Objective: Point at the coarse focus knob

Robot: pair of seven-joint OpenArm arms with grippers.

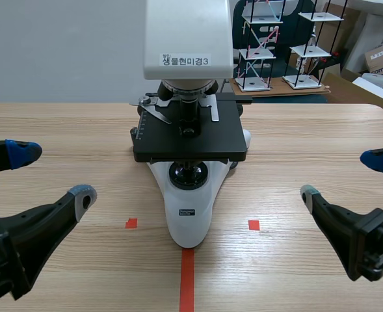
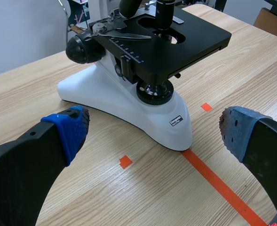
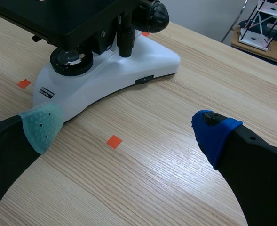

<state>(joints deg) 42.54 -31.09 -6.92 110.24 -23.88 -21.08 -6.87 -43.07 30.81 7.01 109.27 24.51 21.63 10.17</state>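
Pale wood-grain bench (image 1: pixel 308 136), with a white-bodied microscope (image 1: pixel 190 214) at its middle, nose of the base at the far end of an orange-red tape line (image 1: pixel 186 279). Black stage (image 1: pixel 191 140) over the base, white head above with a printed label. Coarse focus knob (image 2: pixel 84 48): large, black and round, on the side of the microscope's body behind the stage, seen from the left wrist. Matching knob (image 3: pixel 152 16) on the opposite side, seen from the right wrist. Left end effector (image 1: pixel 51 174) low at the near left, fingers spread wide, holding nothing, well apart from the microscope and the knob. Right end effector (image 1: pixel 341 177) low at the near right, likewise spread wide with nothing held, well apart from the base. Small tape squares (image 1: pixel 131 223) either side of the line. Wire-frame racks (image 1: pixel 289 45) beyond the bench's far edge.
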